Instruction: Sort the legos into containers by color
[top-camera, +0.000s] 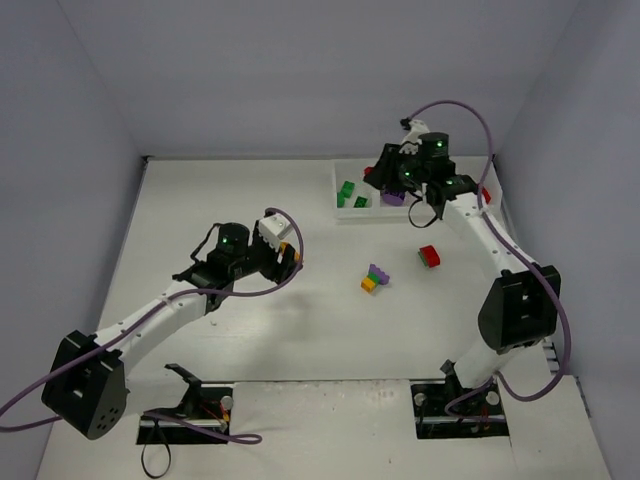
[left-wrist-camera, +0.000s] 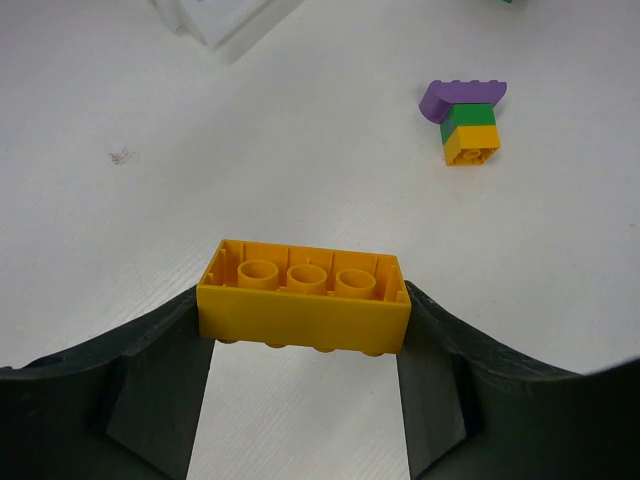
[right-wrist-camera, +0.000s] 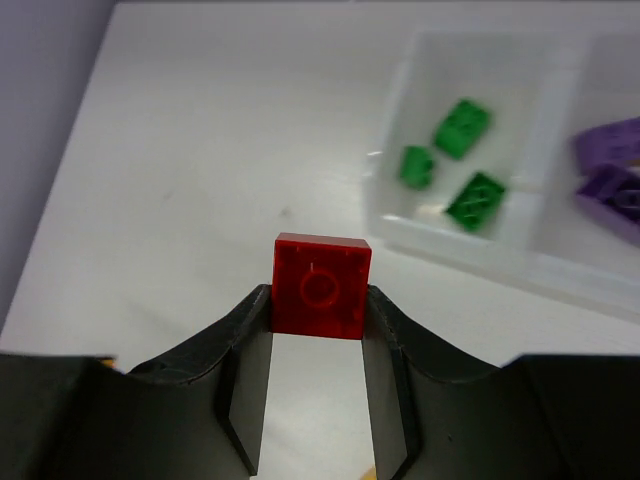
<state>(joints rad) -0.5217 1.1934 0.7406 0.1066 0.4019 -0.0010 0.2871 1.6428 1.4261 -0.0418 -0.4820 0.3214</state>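
Observation:
My left gripper (top-camera: 292, 252) is shut on an orange-yellow brick (left-wrist-camera: 303, 300), held by its ends above the table, left of centre. My right gripper (top-camera: 376, 170) is shut on a small red brick (right-wrist-camera: 321, 285), held over the left part of the white tray (top-camera: 342, 214). The tray's left compartment (right-wrist-camera: 480, 245) holds three green bricks (right-wrist-camera: 462, 128). The compartment beside it holds purple bricks (right-wrist-camera: 610, 170). A purple-green-yellow clump (top-camera: 375, 277) lies mid-table; it also shows in the left wrist view (left-wrist-camera: 465, 120). A red brick (top-camera: 430, 256) joined to a green one lies to its right.
A red piece (top-camera: 486, 194) shows at the tray's right end, partly hidden by the right arm. The tray's corner (left-wrist-camera: 230, 25) shows at the top of the left wrist view. Purple walls close in the table on three sides.

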